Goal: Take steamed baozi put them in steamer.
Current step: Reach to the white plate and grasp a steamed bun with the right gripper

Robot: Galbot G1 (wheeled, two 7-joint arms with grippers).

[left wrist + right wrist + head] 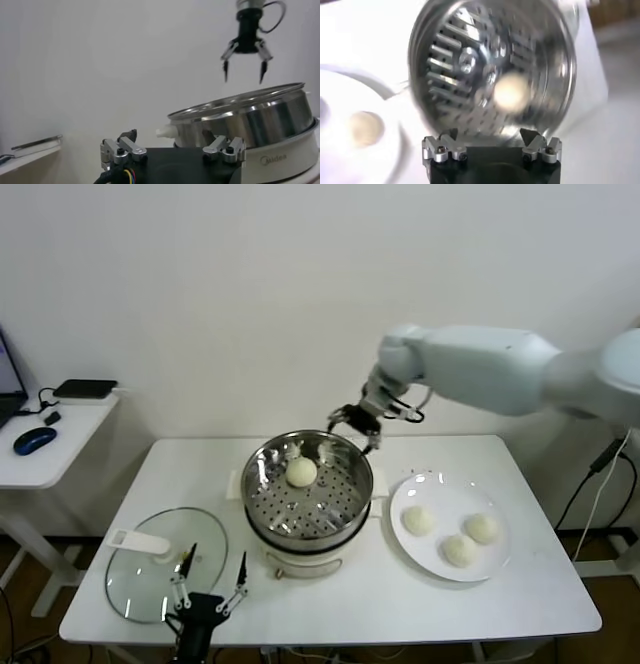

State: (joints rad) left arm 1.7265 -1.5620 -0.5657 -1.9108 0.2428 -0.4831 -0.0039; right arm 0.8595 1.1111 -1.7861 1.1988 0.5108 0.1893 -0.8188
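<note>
white baozi (302,472) in steamer (262,504), below spread right fingers (340,418).

A round glass lid with a white handle (160,562) lies flat on the white table (520,599), left of a flat white plate (440,494). On a side desk (40,464) (far left) sit a blue computer mouse (33,440) and a flat black box (85,389).

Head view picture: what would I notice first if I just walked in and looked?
Probably the shiny steamer in the middle of the table, with one baozi sitting in it. The right gripper hangs open just above its far rim, holding nothing. Next to the steamer, on the robot's right, a white plate carries three more buns, and the left gripper waits open near the glass lid.
</note>
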